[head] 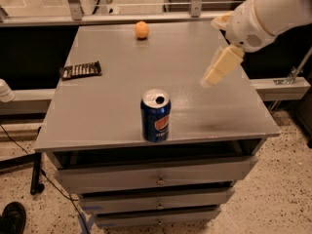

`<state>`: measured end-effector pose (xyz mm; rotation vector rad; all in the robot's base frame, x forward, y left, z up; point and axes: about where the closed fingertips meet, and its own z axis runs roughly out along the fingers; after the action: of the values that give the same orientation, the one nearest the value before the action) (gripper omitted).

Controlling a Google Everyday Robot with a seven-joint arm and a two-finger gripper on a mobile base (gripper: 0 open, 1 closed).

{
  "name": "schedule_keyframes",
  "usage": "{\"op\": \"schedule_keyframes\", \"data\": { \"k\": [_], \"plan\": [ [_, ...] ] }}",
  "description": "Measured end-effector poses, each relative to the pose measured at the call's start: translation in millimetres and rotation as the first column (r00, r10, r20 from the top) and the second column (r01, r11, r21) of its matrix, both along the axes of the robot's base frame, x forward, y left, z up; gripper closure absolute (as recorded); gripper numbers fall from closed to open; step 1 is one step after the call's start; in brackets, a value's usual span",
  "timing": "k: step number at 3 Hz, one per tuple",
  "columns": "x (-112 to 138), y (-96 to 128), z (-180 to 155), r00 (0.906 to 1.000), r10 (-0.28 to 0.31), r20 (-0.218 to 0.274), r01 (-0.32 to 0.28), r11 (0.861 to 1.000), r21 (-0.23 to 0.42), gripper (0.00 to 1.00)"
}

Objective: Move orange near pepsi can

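Well apart, orange (142, 29) sits at twelve o'clock, pepsi can (156, 116) at six; gripper (212, 52) hovers at two, spread wide, empty.

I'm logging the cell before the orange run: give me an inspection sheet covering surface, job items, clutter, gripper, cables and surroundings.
Surface: grey cabinet top, no spills seen.
Job's things: orange near the far edge; pepsi can upright near the front edge, well apart from it.
Clutter: dark snack bar flat at the left edge.
Grippers: gripper above the top's right side, touching neither item.
Cables: thin black cable on the floor, left.
Surroundings: drawers below; speckled floor.
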<state>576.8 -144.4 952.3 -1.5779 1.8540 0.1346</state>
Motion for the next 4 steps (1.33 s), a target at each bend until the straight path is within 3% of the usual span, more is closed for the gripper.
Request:
{"op": "schedule_keyframes", "data": {
  "k": [1,2,3,4],
  "plan": [
    [77.1,42.5,-17.4,0.9999,0.009,0.009,-0.01,0.989,0.148,0.0],
    [77.1,42.6,-17.4,0.9999,0.009,0.009,-0.01,0.989,0.148,0.0],
    [86.7,49.1,-22.1,0.999,-0.037,0.027,0.031,0.981,0.189,0.0],
    [106.1,57.7,-34.9,0.9903,-0.132,0.042,0.116,0.954,0.277,0.0]
  ]
}}
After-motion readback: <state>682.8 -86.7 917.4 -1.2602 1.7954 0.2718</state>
